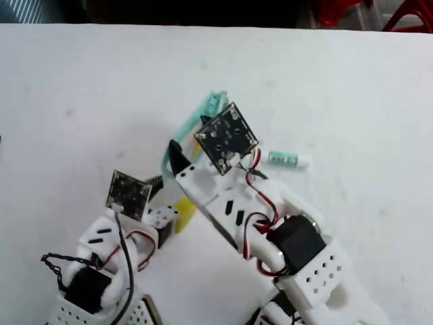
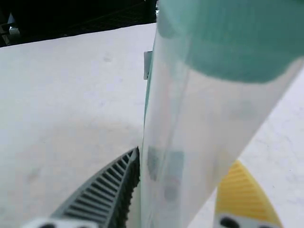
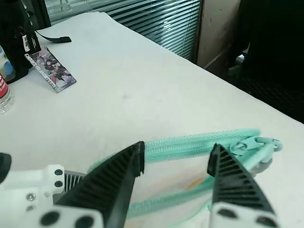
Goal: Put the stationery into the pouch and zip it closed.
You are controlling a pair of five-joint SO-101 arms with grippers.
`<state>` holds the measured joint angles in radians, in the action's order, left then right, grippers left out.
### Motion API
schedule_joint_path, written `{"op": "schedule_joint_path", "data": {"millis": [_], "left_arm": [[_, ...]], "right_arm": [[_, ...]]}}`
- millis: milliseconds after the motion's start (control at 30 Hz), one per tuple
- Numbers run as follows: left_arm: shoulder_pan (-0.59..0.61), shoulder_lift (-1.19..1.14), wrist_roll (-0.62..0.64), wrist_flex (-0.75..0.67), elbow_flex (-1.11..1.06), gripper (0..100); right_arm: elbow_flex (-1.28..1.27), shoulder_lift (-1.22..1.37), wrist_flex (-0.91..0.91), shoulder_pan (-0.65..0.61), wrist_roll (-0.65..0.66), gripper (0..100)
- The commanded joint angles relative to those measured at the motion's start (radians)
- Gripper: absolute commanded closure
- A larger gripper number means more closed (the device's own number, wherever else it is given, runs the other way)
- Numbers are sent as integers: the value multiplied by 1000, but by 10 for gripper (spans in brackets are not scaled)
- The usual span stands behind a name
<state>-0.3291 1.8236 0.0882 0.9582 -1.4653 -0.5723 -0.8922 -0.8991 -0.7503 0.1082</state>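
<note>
The right gripper [image 3: 176,149] hangs with its two black ribbed fingers apart, nothing between them, just above the mint-green toothed zipper band of the clear soft-plastic pouch [image 3: 166,183]. The spread looks meant to straddle the band near the mint-green zipper pull [image 3: 256,142], which sits at one end of it. The left gripper [image 2: 186,159], with one black ridged finger and one smooth yellow finger, is closed on the pouch's thin translucent wall, seemingly to anchor the limp film so it cannot slide or bunch.

In the high view the pouch [image 1: 189,124] lies on the white matte table [image 1: 338,81] ahead of both arms, largely covered by them. A small white cylindrical tube with a green label [image 1: 289,159], probably a glue stick, lies on the table just beside the right arm and outside the pouch, so the filling looks unfinished. Faint shapes show through the film, but I cannot tell what they are. The film is glossy and floppy, the zipper stiffer and ribbed.
</note>
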Motion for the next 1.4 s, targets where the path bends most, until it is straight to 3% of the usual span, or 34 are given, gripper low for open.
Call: {"op": "schedule_joint_path", "data": {"millis": [0, 100, 267, 467, 567, 700, 800, 967, 1133, 1367], "left_arm": [[-4, -2, -12, -11, 8, 736], [-4, -2, -12, -11, 8, 736], [-4, -2, -12, -11, 8, 736], [-4, -2, -12, -11, 8, 736], [-4, -2, -12, -11, 8, 736], [-4, -2, -12, -11, 8, 736], [-4, -2, -12, -11, 6, 736], [-4, -2, -11, -11, 6, 736], [-5, -2, -9, -11, -2, 736], [-5, -2, -9, -46, -21, 736]], "right_arm": [[14, 2, -22, -2, -2, 776], [51, 2, -24, 2, 0, 778], [209, 10, -93, 4, 147, 779], [450, 10, -251, 21, 152, 779], [491, 12, -262, 136, 153, 779], [448, 50, -262, 383, 170, 779], [364, 162, -259, 527, 311, 779], [269, 476, -259, 661, 565, 795], [307, 763, -228, 799, 592, 864], [321, 951, -176, 918, 779, 803]]}}
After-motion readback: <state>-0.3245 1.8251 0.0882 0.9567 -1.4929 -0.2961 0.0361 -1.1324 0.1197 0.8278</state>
